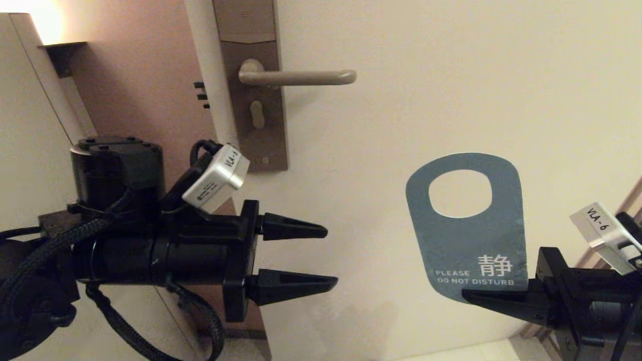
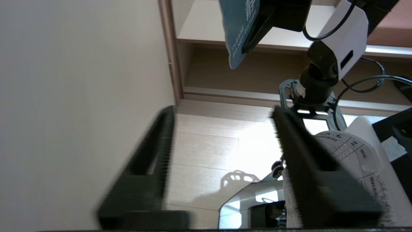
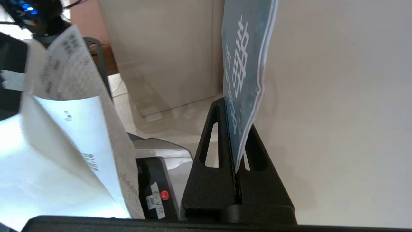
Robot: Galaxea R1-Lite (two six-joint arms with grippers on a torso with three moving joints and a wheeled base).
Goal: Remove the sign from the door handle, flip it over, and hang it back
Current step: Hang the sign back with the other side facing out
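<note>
The sign [image 1: 471, 235] is off the handle, held upright in front of the door, blue "PLEASE DO NOT DISTURB" side facing me, oval hole at the top. My right gripper [image 1: 474, 297] is shut on its lower right corner; in the right wrist view the card [image 3: 243, 80] stands pinched between the fingers [image 3: 209, 141]. The door handle [image 1: 301, 76] is bare, a beige lever on a brown lock plate [image 1: 256, 85], up and to the left of the sign. My left gripper [image 1: 331, 256] is open and empty, below the handle and left of the sign. The sign's lower end also shows in the left wrist view [image 2: 238, 35].
The cream door [image 1: 451, 75] fills the background. A door frame and brown wall [image 1: 135, 75] lie to the left. Pale wood floor [image 2: 209, 141] and a low shelf [image 2: 257, 38] show below. Loose printed paper [image 3: 74, 135] sits on the robot's body.
</note>
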